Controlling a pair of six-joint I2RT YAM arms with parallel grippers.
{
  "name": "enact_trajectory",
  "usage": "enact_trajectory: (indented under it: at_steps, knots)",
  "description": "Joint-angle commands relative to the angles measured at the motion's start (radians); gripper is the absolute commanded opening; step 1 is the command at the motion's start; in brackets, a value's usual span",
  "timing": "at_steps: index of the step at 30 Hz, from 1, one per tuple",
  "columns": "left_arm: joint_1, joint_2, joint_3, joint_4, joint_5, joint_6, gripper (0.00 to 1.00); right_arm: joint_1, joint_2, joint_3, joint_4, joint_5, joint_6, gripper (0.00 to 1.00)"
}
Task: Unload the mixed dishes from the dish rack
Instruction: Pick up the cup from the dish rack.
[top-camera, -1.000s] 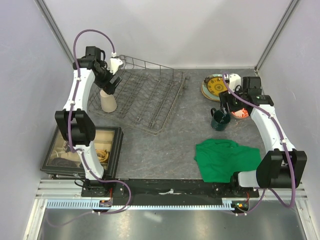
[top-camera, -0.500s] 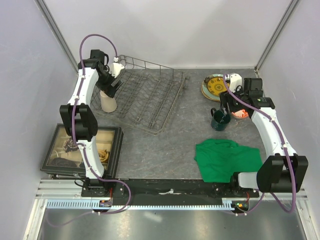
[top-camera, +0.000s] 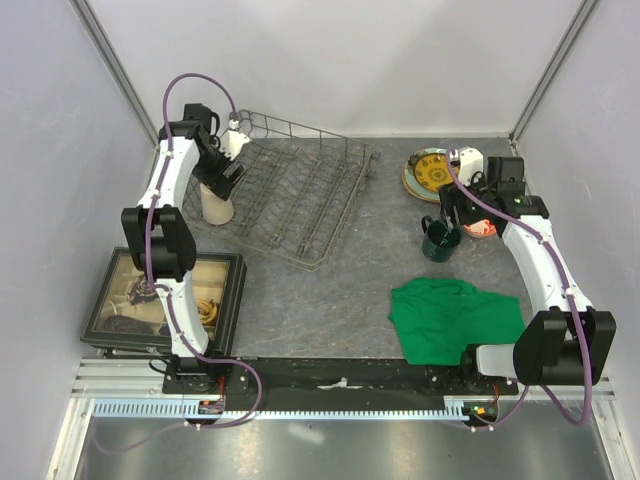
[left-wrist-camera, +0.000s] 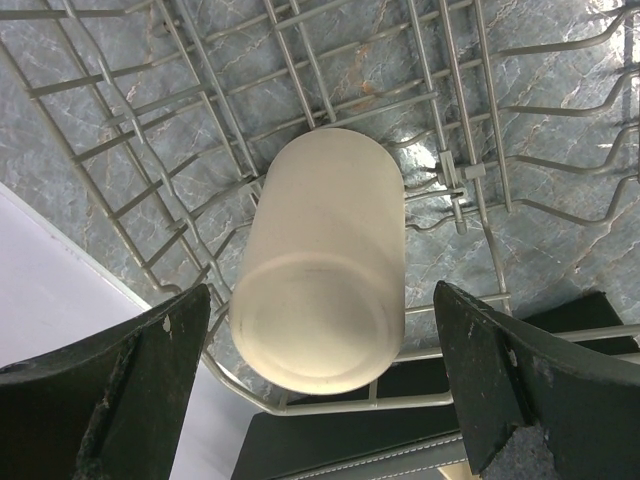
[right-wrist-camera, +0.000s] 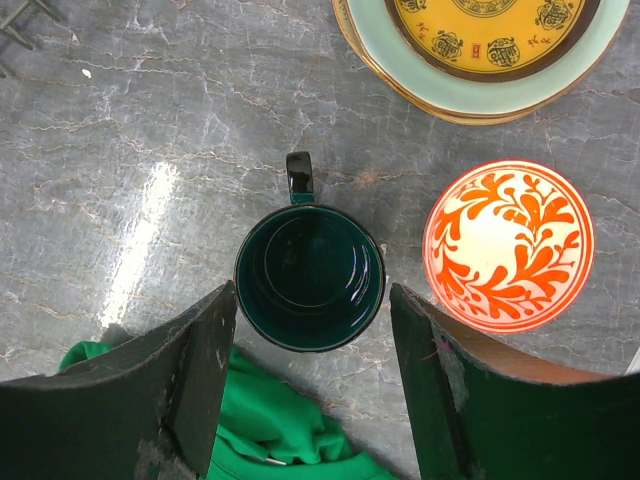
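Nearest the arm bases, well to the right of the dish rack, lay the green cloth; a black-framed tray sat on the near side of the rack's left end. Farther back and to the rack's right stood the unloaded pieces: the dark green mug upright, the red-and-white bowl just beside it, and the stacked plates beyond. The right gripper hung over the mug with its jaws parted and gripping nothing, probably having set it down. At the rack's left end the tall beige cup stood inverted, apparently the last piece. The left gripper straddled it, jaws spread wide and clear of its sides, lined up to close on it.
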Motion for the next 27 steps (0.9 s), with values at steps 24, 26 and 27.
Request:
enact_trajectory:
  at_steps: [24, 26, 27]
  knots:
    - [0.001, 0.032, 0.061, -0.063, 0.024, 0.031, 0.59, -0.003, -0.013, -0.036, 0.045, -0.018, 0.002, 0.71]
    - [0.001, 0.03, 0.078, -0.075, 0.026, 0.027, 0.58, -0.003, -0.015, -0.037, 0.045, -0.016, 0.003, 0.7]
    - [0.001, 0.028, 0.096, -0.079, 0.029, 0.027, 0.57, -0.003, -0.016, -0.037, 0.044, -0.016, 0.003, 0.71]
